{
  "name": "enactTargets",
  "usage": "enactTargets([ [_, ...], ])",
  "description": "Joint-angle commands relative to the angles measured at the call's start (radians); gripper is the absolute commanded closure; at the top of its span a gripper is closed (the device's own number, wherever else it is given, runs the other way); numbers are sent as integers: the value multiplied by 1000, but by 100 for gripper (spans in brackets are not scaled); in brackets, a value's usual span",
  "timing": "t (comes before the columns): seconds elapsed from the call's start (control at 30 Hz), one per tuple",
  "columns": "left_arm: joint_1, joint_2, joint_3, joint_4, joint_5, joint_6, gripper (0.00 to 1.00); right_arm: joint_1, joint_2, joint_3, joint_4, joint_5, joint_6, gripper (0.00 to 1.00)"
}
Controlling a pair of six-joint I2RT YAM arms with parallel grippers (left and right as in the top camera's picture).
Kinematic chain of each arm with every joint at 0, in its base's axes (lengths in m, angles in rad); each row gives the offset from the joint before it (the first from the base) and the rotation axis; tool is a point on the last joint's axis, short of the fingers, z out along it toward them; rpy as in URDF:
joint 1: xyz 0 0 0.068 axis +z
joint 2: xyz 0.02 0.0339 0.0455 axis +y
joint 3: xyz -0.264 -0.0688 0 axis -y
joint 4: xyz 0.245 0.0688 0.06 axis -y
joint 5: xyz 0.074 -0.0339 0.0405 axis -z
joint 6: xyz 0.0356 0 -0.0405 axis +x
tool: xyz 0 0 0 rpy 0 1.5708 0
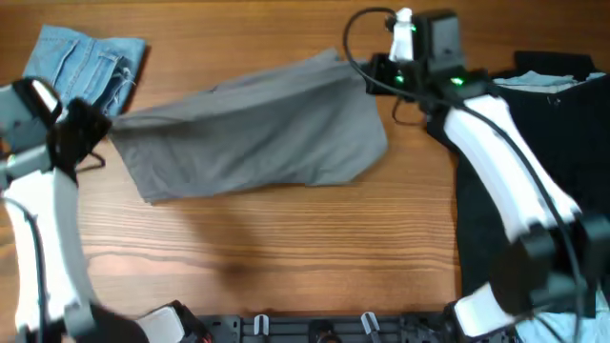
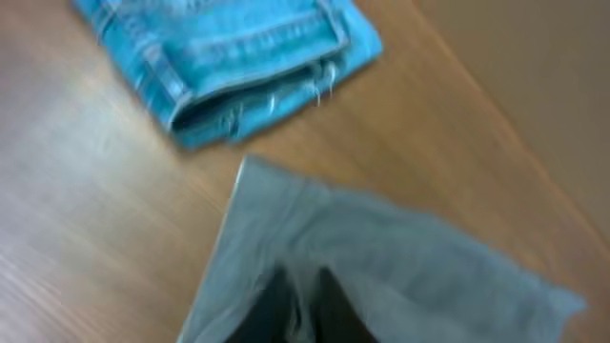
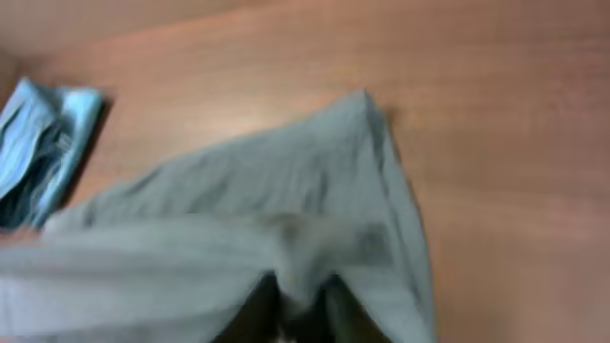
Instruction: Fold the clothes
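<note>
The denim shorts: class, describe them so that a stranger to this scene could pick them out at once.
Start at the wooden table and go to its upper-left corner in the overhead view. There, just beyond the left end of the spread grey shorts, lie the denim shorts, folded small. They alone are light blue with stitched seams.

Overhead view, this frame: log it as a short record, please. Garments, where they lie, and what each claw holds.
garment in work: plain grey cotton shorts, stretched across the middle of the wooden table
left claw: shut on the shorts' left end
right claw: opening above their right end
set aside: folded light-blue denim shorts, far left corner
other clothes: black garments, right edge, partly under the right arm
image quality: both wrist views blurred
</note>
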State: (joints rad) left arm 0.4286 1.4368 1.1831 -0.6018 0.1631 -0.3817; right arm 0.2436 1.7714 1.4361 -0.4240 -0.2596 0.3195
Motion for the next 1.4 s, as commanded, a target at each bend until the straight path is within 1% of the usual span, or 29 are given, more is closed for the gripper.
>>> enactTargets([
  [0.0, -44, 194, 12, 142, -41, 7, 29, -25, 156, 16, 143, 53, -83, 15],
  [0.03, -50, 239, 12, 145, -40, 7, 18, -33, 177, 16, 150, 53, -90, 11],
  [0.07, -51, 266, 12, 127, -41, 7, 0, -43, 185, 16, 134, 52, -86, 9],
  [0.13, -47, 298, 12, 48, -41, 14, 0, -73, 177, 16, 31, 30, -85, 8],
  [0.17, -44, 300, 12, 0, -42, 41, 0, -90, 174, 16, -36, 2, -89, 5],
  [0.23, -43, 291, 12, -69, -44, 64, 0, -119, 174, 15, -137, -116, -119, 4],
  [0.27, -43, 291, 12, -107, -44, 64, 0, -127, 180, 11, -203, -195, -160, 4],
  [0.3, -43, 291, 12, -137, -43, 64, 0, -127, 183, 10, -247, -214, -191, 4],
  [0.37, -43, 294, 12, -206, -44, 64, 0, -127, 201, 8, -335, -168, -228, 4],
  [0.43, -44, 294, 12, -242, -44, 68, 0, -116, 223, -5, -353, -161, -238, 4],
  [0.5, -45, 294, 12, -273, -37, 124, 0, -101, 256, -35, -359, -185, -244, 4],
  [0.53, -45, 294, 12, -288, -32, 142, 0, -84, 280, -54, -357, -207, -245, 6],
  [0.57, -45, 295, 12, -301, -24, 151, 0, -73, 295, -63, -357, -213, -245, 13],
  [0.67, -45, 295, 12, -317, 59, 236, 7, -56, 324, -100, -348, -200, -236, 64],
  [0.7, -45, 295, 12, -317, 83, 254, 10, -56, 324, -108, -352, -157, -198, 86],
  [0.73, -45, 295, 12, -316, 92, 256, 10, -58, 324, -109, -370, -80, -129, 96],
  [0.77, -45, 295, 12, -316, 91, 256, 11, -60, 324, -109, -409, 69, -13, 96],
  [0.83, -45, 295, 12, -316, 91, 258, 11, -69, 322, -109, -522, 291, 165, 96],
  [0.9, -45, 295, 12, -321, 91, 275, 10, -76, 318, -109, -588, 363, 182, 96],
  [0.97, -45, 295, 12, -320, 92, 275, 6, -89, 304, -109, -625, 385, 174, 96],
  [1.0, -47, 295, 12, -317, 98, 276, 4, -95, 295, -109, -624, 360, 124, 96],
  [1.03, -50, 297, 12, -311, 122, 297, 2, -95, 283, -108, -623, 337, 72, 84],
  [1.07, -55, 299, 12, -303, 169, 340, 2, -95, 269, -106, -624, 326, 45, 68],
  [1.1, -68, 306, 12, -289, 206, 380, 3, -96, 239, -105, -633, 323, 18, 59],
  [1.13, -79, 312, 12, -275, 211, 388, 3, -95, 213, -104, -636, 323, 17, 57],
  [1.23, -122, 347, 12, -212, 210, 459, 3, -97, 99, -97, -635, 315, 21, 43],
  [1.27, -145, 381, 12, -171, 210, 477, 2, -97, 22, -97, -615, 266, 6, 35],
  [1.37, -170, 456, 12, -116, 205, 479, 0, -97, -89, -97, -544, 58, -146, 21],
])
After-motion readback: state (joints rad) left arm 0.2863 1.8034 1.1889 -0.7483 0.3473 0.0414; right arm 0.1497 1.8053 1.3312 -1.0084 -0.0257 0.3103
